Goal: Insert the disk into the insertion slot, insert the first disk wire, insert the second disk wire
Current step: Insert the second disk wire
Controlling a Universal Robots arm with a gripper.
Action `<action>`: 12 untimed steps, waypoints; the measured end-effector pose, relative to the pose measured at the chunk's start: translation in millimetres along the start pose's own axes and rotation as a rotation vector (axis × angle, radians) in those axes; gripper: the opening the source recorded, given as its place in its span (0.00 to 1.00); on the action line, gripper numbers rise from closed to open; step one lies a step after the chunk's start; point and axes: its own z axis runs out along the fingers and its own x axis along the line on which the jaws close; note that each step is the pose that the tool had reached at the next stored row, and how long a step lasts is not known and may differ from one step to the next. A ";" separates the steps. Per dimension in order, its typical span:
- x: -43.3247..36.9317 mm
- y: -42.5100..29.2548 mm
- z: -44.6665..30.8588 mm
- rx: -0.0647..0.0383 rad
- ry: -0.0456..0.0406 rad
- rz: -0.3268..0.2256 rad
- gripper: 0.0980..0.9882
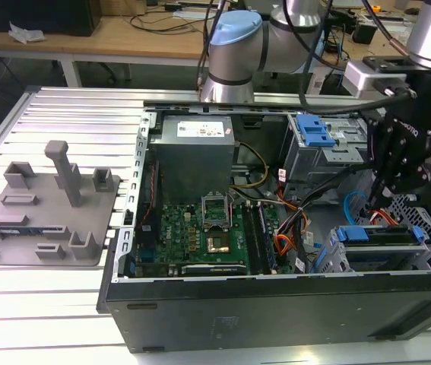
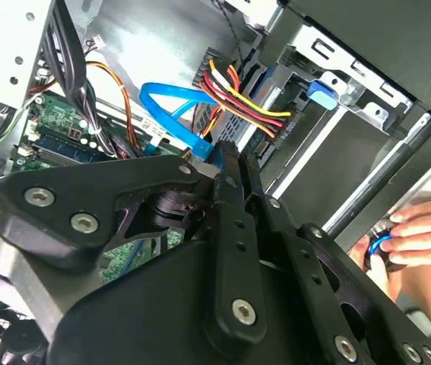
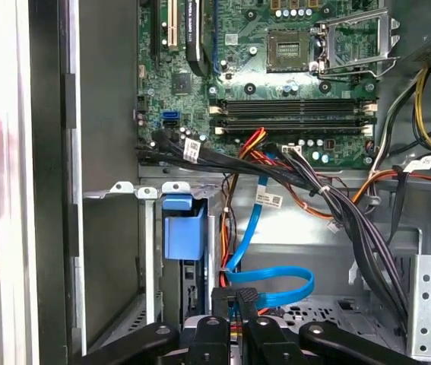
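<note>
Here, in the exterior view, an open computer case [image 1: 276, 304] lies on a slotted metal table [image 1: 63, 114]. The black tool [image 1: 386, 194] reaches down into the case at the exterior view's right. Just below it, the disk [image 1: 378, 234] sits in the insertion slot [image 1: 335, 258], its blue carrier showing along the top. The first disk wire [image 1: 350, 204] loops up beside the tool. The power supply [image 1: 196, 156] carries a white printed label, too small to read. A blue latch [image 1: 314, 131] sits on the taller bay behind, and an orange cable [image 1: 283, 245] curls by the motherboard [image 1: 200, 232]. A grey fixture plate [image 1: 44, 209] rests on the table at the exterior view's left.

In the second wrist view, the tool [image 2: 213, 158] has its fingers drawn together on the end of the first disk wire [image 2: 162, 106], which arcs away in a blue loop. The second disk wire [image 2: 245, 106], here red, yellow and black strands, ends in a dark plug against the grey cage; I cannot tell whether it is seated. A person's hands hold a small object beyond the case's edge.

In the first wrist view, the tool [image 3: 238, 304] pinches the dark plug of the first disk wire [image 3: 276, 283]. Small white tags [image 3: 268, 199] hang on the cables, their print not legible. The motherboard [image 3: 276, 84] lies beyond.
</note>
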 end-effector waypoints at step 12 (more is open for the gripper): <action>29.5 -7.7 4.1 0.001 -0.1169 0.004 0.07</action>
